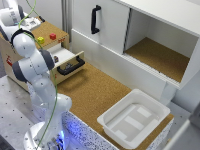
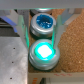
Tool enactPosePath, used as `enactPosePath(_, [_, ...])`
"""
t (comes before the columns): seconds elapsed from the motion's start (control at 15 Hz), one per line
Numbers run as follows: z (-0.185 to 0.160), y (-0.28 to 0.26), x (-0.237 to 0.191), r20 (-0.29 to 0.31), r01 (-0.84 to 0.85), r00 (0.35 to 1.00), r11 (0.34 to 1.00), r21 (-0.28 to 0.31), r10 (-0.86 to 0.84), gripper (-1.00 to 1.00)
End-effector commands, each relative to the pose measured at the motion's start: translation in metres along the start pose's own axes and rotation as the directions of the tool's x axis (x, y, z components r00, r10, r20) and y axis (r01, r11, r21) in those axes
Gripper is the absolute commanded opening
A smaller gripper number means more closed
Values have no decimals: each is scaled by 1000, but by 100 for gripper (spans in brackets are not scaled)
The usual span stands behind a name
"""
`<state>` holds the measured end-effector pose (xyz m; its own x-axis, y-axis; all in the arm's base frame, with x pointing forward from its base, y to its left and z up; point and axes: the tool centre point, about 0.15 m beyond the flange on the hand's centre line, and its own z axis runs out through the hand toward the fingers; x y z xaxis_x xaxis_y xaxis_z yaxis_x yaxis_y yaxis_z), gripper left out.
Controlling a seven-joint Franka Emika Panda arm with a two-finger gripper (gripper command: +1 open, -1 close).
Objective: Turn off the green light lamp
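The robot's claw (image 2: 42,31) hangs open and empty over a row of round push-button lamps, its two fingers (image 2: 59,30) straddling the glowing green lamp button in its metal collar (image 2: 43,51), apparently without touching it; green light runs down the fingers. Just beyond sits an unlit blue round button (image 2: 43,22), both set in the brown cork surface (image 2: 72,30). The lamp is lit, so the approach step appears in hand; the next move calls for pressing straight down on the green cap.
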<state>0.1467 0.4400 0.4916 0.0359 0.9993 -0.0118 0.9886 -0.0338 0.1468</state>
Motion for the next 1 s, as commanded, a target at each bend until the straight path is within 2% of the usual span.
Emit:
enactPosePath(0.0, [13,17,20,30,-24,999,998,52,23,-100])
enactPosePath(0.67, [63,16,23,105,-54,994,991,125,41,-100])
enactPosePath(0.73, [54,13,17,88,-67,994,990,121,57,-100])
enactPosePath(0.93, [-6,7,1,37,-82,996,997,13,81,-100])
